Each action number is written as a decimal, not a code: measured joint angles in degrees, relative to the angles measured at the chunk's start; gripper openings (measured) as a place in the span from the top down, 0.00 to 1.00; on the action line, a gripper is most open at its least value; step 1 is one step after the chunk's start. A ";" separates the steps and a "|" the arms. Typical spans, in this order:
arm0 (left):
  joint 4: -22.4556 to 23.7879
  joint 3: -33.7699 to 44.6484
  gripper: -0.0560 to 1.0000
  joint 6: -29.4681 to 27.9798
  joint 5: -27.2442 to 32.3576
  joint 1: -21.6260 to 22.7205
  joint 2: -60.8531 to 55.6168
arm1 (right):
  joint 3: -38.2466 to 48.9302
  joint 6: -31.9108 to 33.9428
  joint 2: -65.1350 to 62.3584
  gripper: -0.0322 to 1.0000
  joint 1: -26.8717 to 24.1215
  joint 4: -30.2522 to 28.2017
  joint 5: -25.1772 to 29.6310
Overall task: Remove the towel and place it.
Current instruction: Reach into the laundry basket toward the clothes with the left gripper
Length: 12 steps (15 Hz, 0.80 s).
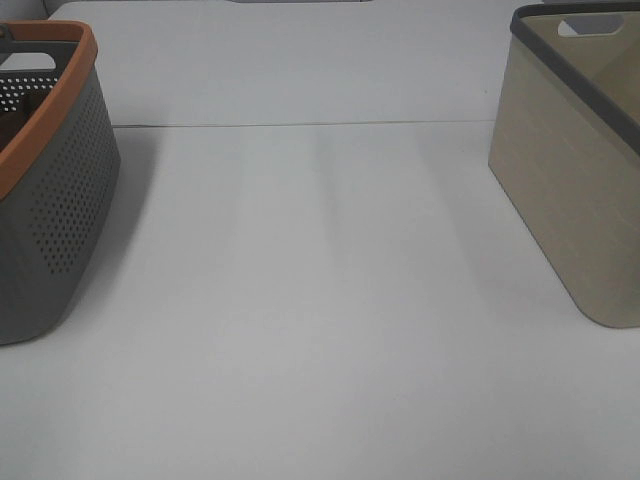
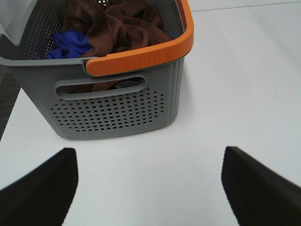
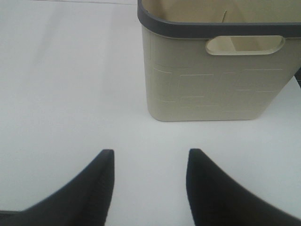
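Observation:
The dark brown towel (image 2: 120, 26) lies crumpled inside the grey perforated basket with an orange rim (image 2: 113, 101), next to a blue cloth (image 2: 70, 44). That basket stands at the left edge of the exterior view (image 1: 55, 190); a bit of the towel is visible there. My left gripper (image 2: 149, 181) is open and empty over the table, short of the basket's handle side. My right gripper (image 3: 150, 181) is open and empty, short of the beige basket with a dark grey rim (image 3: 216, 80), which stands at the right in the exterior view (image 1: 575, 170). Neither gripper shows in the exterior view.
The white table (image 1: 320, 320) spreads between the two baskets. A seam or table edge (image 1: 300, 125) runs across the back. A dark floor strip (image 2: 7, 94) shows beside the table past the grey basket.

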 joint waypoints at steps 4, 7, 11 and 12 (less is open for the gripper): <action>0.00 0.00 0.20 0.00 0.00 0.00 0.00 | 0.00 0.00 0.00 0.51 0.00 0.00 0.00; 0.00 0.00 0.20 0.00 0.00 0.00 0.00 | 0.00 0.00 0.00 0.51 0.00 0.00 0.00; 0.00 0.00 0.20 0.00 0.00 0.00 0.00 | 0.00 0.00 0.00 0.51 0.00 0.00 0.00; 0.00 0.00 0.20 0.00 0.00 0.00 0.00 | 0.00 0.00 0.00 0.51 0.00 0.00 0.00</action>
